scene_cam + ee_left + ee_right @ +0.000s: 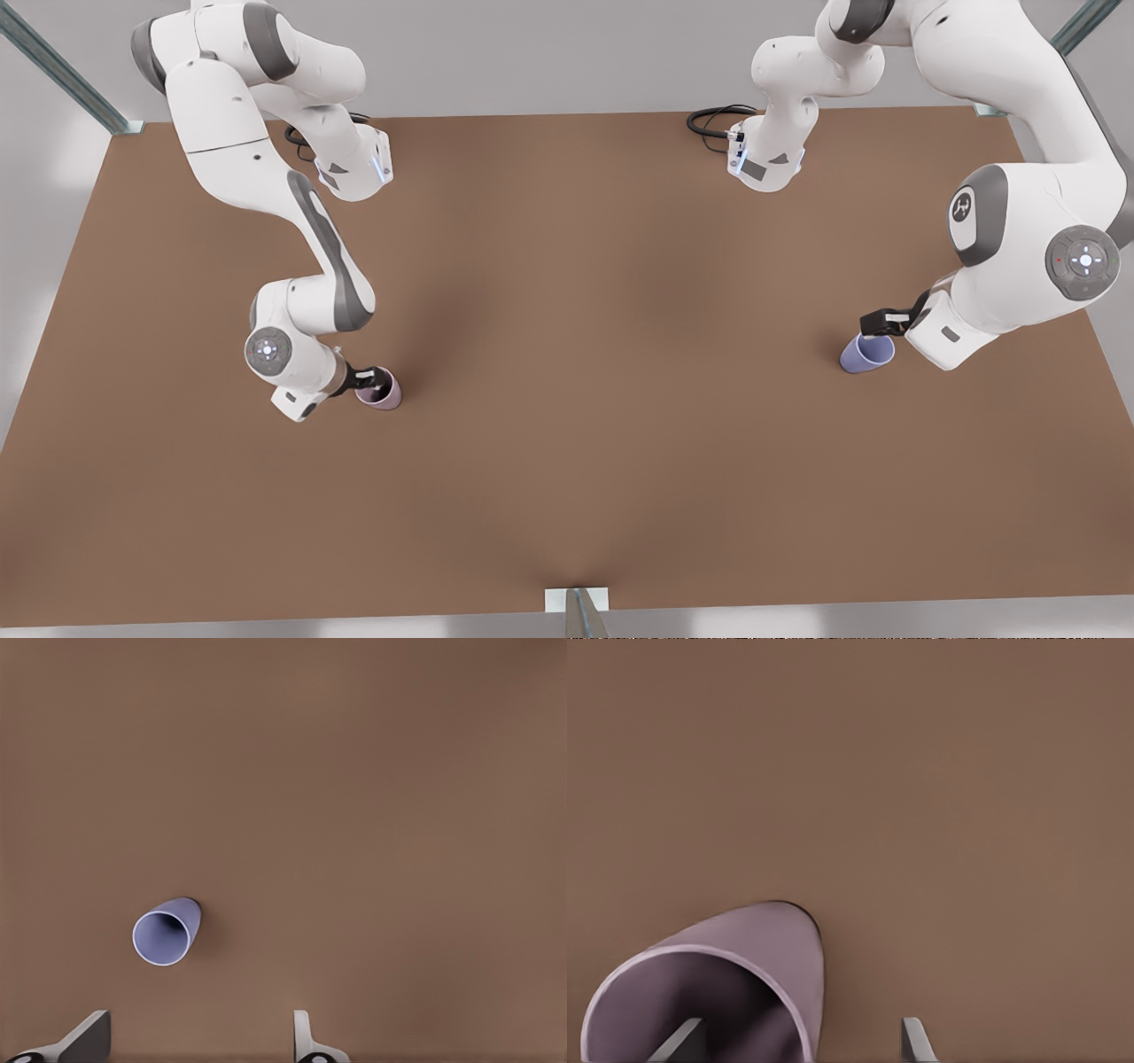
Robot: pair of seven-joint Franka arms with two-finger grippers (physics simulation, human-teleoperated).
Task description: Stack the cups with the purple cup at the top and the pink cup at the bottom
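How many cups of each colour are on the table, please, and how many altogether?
Pink cup: 1
Purple cup: 1
Total: 2 cups

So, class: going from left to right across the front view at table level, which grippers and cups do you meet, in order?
right gripper → pink cup → purple cup → left gripper
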